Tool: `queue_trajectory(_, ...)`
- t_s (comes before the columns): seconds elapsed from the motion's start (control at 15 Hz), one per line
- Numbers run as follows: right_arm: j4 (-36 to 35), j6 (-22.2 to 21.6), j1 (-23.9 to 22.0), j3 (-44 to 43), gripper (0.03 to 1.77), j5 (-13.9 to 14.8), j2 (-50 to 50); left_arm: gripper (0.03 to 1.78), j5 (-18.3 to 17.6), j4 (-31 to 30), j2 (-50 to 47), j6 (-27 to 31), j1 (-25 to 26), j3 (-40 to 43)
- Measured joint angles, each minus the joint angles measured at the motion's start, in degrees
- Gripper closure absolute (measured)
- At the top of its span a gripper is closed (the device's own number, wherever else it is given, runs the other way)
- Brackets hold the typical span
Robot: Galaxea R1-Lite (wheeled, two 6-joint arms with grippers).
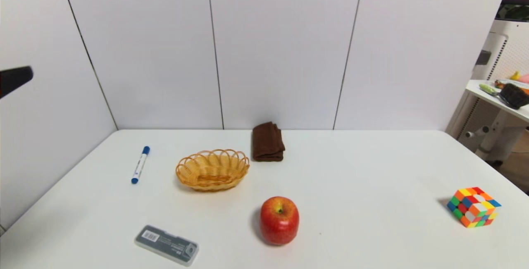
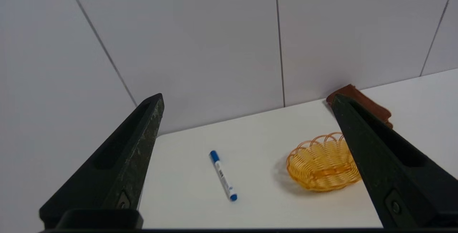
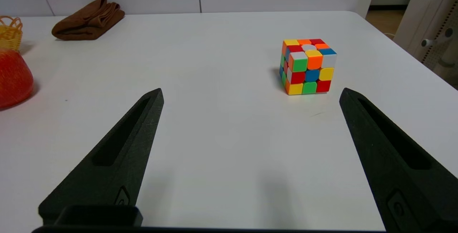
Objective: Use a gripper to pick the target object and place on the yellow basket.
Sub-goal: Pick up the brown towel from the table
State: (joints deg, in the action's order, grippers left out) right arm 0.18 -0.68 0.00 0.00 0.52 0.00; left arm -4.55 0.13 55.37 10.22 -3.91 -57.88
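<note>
Cloth [image 1: 268, 141], brown, folded: long axis pointing away from me, right of basket [image 1: 213, 170]; my left jaws [image 2: 248, 98], spread.

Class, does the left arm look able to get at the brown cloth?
Probably yes: the left jaws stand open, and nothing lies on the cloth, though the basket sits close beside it.
</note>
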Motion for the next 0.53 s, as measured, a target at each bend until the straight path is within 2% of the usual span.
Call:
queue_trajectory(0.27,-0.02,-0.02,0.0,0.0,0.1,-0.01,0.0,0.12,-0.71,0.27,16.93,0.04,-8.07,-16.59)
queue_trajectory(0.53,0.0,-0.02,0.0,0.0,0.1,0.0,0.0,0.12,-1.82,4.77,29.88,-0.13,-17.97,-28.17)
